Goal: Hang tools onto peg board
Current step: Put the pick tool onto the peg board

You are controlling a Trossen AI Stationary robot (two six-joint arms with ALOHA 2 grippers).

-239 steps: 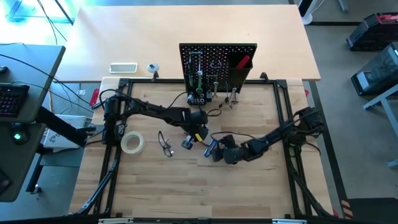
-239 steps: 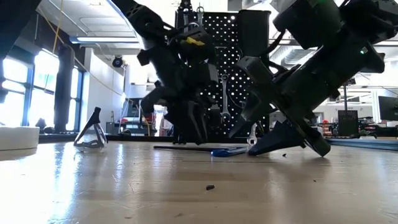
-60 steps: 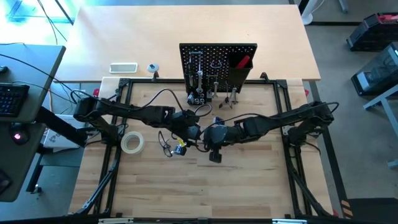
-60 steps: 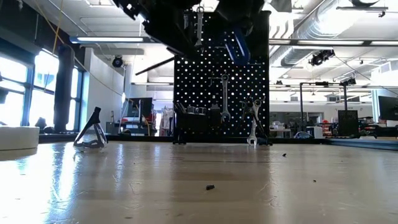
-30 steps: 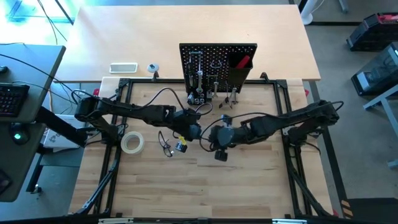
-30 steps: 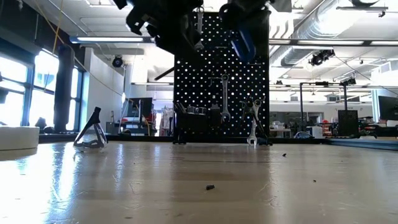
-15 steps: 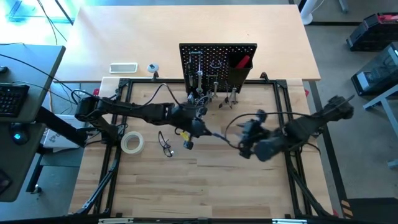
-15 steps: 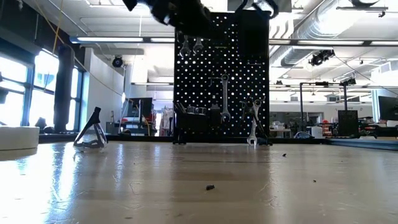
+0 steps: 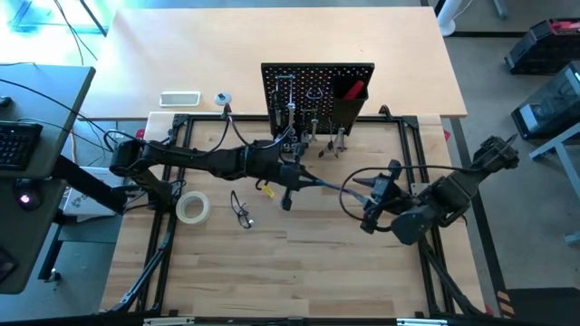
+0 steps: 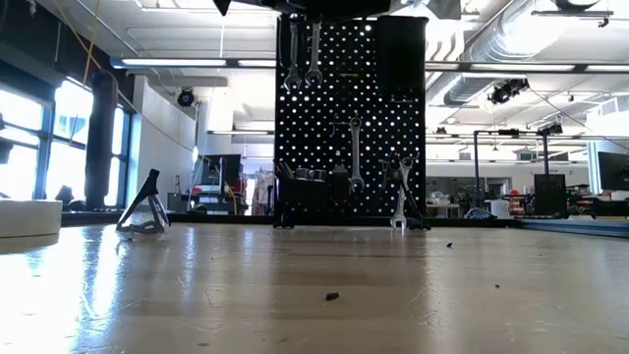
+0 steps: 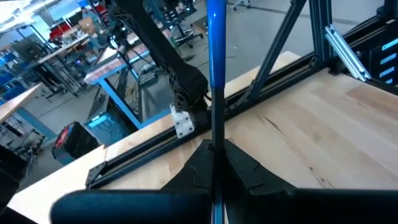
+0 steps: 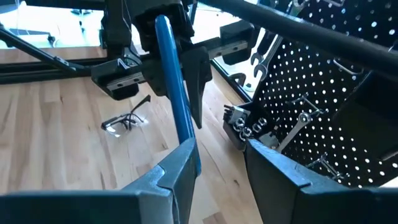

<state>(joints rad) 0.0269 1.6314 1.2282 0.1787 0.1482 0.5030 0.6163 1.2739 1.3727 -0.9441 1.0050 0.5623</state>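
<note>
No text or label can be read

Bare table (image 9: 299,272) toward 6 o'clock; at 12 the peg board (image 9: 317,91) blocks (glasses (image 9: 241,210) and tape roll (image 9: 192,207) at 9).

table (image 9: 272,272): pale wood planks, I see a soft sheen
peg board (image 10: 393,128): matt black, perforated
wrenches (image 10: 354,152): bright bare metal
hex key (image 12: 174,99): glossy blue handle
glasses (image 12: 127,121): clear plastic
</note>
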